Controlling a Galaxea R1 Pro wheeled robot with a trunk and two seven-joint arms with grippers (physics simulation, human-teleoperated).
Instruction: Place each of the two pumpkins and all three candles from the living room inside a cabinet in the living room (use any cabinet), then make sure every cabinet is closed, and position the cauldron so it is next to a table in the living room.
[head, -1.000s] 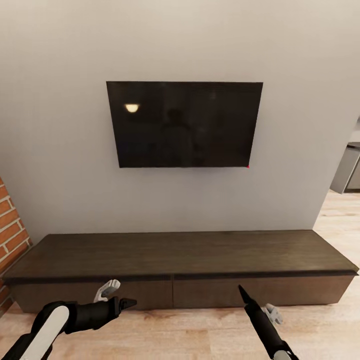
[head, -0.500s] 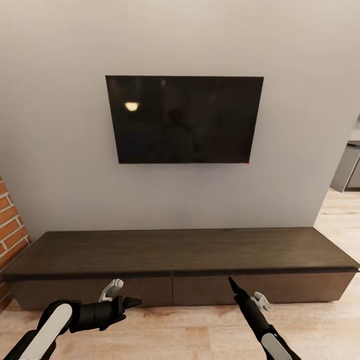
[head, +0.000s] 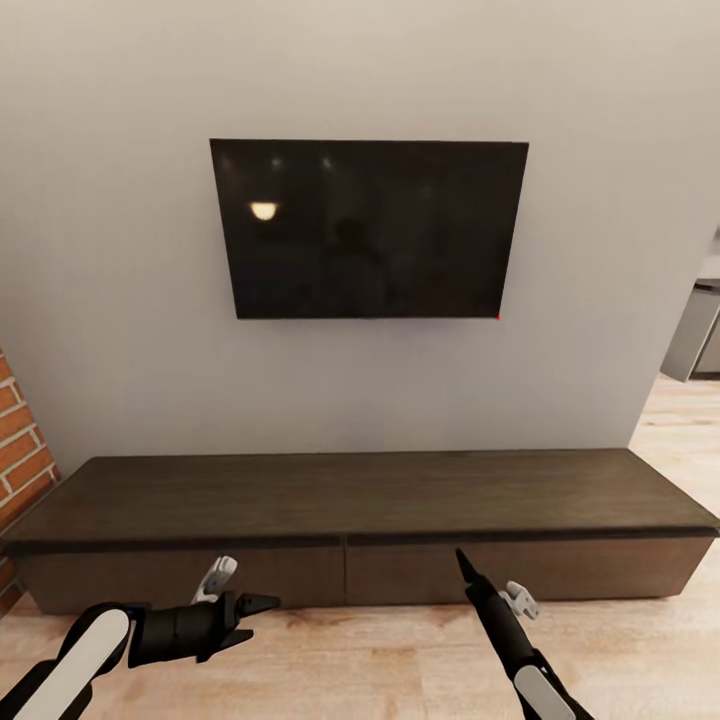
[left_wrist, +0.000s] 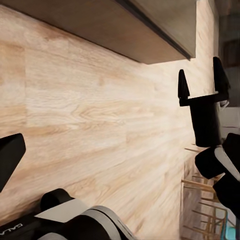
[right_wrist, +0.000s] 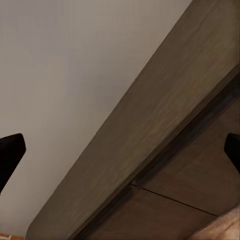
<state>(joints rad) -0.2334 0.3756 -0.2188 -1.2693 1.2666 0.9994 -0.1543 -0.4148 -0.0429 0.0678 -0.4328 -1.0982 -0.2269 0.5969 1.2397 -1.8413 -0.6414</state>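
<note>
The cabinet (head: 360, 495) is a long, low dark-brown unit against the grey wall, and its two wide drawer fronts are shut. My left gripper (head: 262, 605) hovers open just in front of the left drawer front, low over the floor. In front of the right drawer my right gripper (head: 462, 560) points up at the cabinet's top edge, also open. The left wrist view shows the right gripper (left_wrist: 200, 82) with its fingers spread, beside the cabinet (left_wrist: 150, 20). The right wrist view looks along the cabinet (right_wrist: 165, 125), with one fingertip (right_wrist: 10, 152) at each side. The pumpkins, candles, cauldron and table are out of view.
A black TV (head: 368, 228) hangs on the wall above the cabinet. A brick wall (head: 20, 455) stands at the left end. Light wooden floor (head: 360, 660) runs before the cabinet. Grey kitchen units (head: 695, 335) show at the far right.
The camera has drawn nearer, so the TV sits higher in the picture. My right gripper has moved left and up toward the cabinet. The left gripper has barely shifted.
</note>
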